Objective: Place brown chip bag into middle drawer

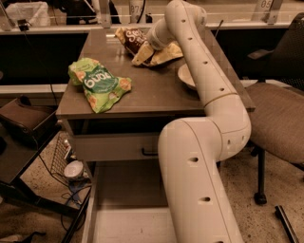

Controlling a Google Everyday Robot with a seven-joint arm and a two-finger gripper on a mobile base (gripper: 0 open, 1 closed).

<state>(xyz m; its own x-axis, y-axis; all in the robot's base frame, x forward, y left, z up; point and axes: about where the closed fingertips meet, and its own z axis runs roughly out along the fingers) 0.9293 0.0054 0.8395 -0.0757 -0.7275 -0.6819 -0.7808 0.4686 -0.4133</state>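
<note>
At 12 o'clock on the counter (156, 92) the brown chip bag (164, 53) is met by the claw (145, 50); whether it is clenched cannot be told. The crinkly bag could be dropped short of the middle drawer (128, 223) at 6 o'clock.

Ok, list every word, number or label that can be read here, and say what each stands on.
"Se": start of the white script on the brown chip bag; the rest is not legible. The gripper rests on that bag at the far side of the table.
"05": as far as it reads, on a sign at the top right edge.
White lettering on the green chip bag: turned and too blurred to read.
</note>
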